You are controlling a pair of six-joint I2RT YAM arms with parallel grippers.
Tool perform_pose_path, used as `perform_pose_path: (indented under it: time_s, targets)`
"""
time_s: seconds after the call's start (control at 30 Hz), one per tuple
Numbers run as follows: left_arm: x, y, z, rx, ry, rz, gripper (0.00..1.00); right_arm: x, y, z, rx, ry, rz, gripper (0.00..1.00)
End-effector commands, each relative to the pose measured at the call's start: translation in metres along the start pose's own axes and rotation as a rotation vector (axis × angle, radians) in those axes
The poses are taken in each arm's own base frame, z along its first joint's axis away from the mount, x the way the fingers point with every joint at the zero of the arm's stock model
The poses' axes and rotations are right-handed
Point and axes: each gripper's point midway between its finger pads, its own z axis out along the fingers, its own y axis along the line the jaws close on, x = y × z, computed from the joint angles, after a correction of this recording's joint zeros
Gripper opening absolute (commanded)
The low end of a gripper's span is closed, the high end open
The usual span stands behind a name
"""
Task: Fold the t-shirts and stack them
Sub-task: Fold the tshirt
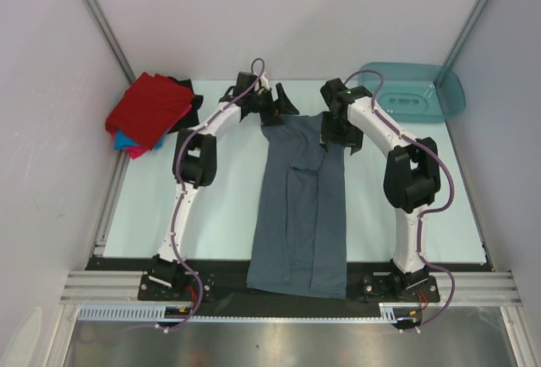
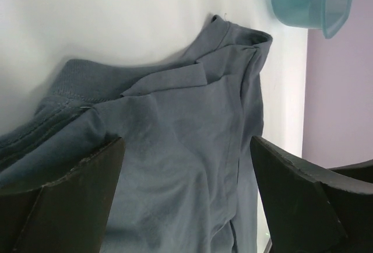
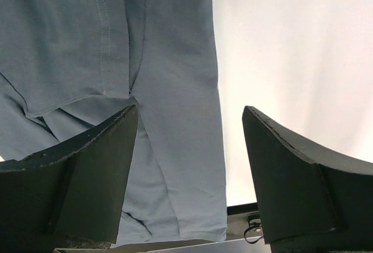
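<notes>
At the far left corner of the pale table [image 1: 211,215] lay the stack of folded cloth t-shirts [image 1: 150,106], red on top with bright blue, pink and black edges showing beneath, well apart from anything I was reaching for. My left gripper [image 1: 272,110] hung over the far end of the plain slate grey-blue t-shirt [image 1: 300,206], at its left corner. Its jaws stood wide apart and held nothing. From the left wrist the ribbed collar and the folded-in shoulder lay ahead of the gap, with cloth running back under both fingers [image 2: 76,189]; I could not tell whether the pads were touching it. The shirt itself was folded into a narrow strip whose long axis ran from the far side straight toward my bases, its hem draped over the near edge between them. My right gripper [image 1: 340,134] sat over the strip's right edge at the same far end, also spread wide and empty. From the right wrist that edge ran lengthwise through the gap, nearer the right finger, with bare table under that finger. Both arms were about equally near the collar end, so I judged the next fold would carry that end down the long axis toward the hem. The teal plastic tub [image 1: 414,92] stood at the far right, just beyond my right gripper.
</notes>
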Motion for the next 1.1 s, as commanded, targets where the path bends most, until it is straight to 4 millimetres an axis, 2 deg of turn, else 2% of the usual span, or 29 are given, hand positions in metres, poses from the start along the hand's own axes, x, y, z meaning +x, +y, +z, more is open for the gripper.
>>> perform_pose_path:
  time_s: [0.0, 0.03, 0.27, 0.37, 0.47, 0.67, 0.73, 0.8, 0.83, 0.87, 1.07]
  targets:
    - [-0.010, -0.022, -0.010, -0.001, -0.018, 0.070, 0.95, -0.014, 0.000, -0.023, -0.031, -0.062, 0.029, 0.77]
    - [-0.009, -0.008, -0.007, -0.059, -0.024, 0.068, 0.95, -0.014, -0.001, -0.023, -0.030, -0.062, 0.031, 0.77]
    - [0.005, 0.038, -0.009, -0.291, 0.017, 0.128, 0.96, -0.013, -0.004, -0.029, -0.023, -0.059, 0.015, 0.77]
    - [-0.004, 0.046, -0.013, -0.365, -0.009, 0.179, 0.96, -0.012, -0.002, -0.034, -0.035, -0.054, 0.011, 0.77]
    - [-0.009, 0.050, -0.009, -0.379, -0.027, 0.189, 0.96, -0.012, 0.001, -0.041, -0.040, -0.057, 0.005, 0.77]
    - [0.000, 0.070, 0.005, -0.388, -0.005, 0.180, 0.96, -0.006, 0.000, -0.049, -0.036, -0.052, 0.002, 0.77]
    - [-0.004, 0.073, 0.007, -0.399, -0.015, 0.197, 0.91, -0.004, 0.001, -0.051, -0.034, -0.049, -0.003, 0.77]
    - [-0.014, 0.069, 0.004, -0.398, -0.045, 0.212, 0.92, -0.003, 0.001, -0.052, -0.032, -0.045, -0.001, 0.77]
    - [-0.018, 0.068, 0.002, -0.401, -0.053, 0.216, 0.87, -0.001, 0.000, -0.053, -0.031, -0.041, -0.002, 0.77]
    - [-0.023, 0.070, -0.002, -0.409, -0.067, 0.220, 0.86, -0.001, 0.001, -0.053, -0.031, -0.037, -0.001, 0.77]
    - [-0.045, 0.095, -0.019, -0.415, -0.111, 0.174, 0.88, -0.001, 0.002, -0.059, -0.038, -0.040, 0.002, 0.77]
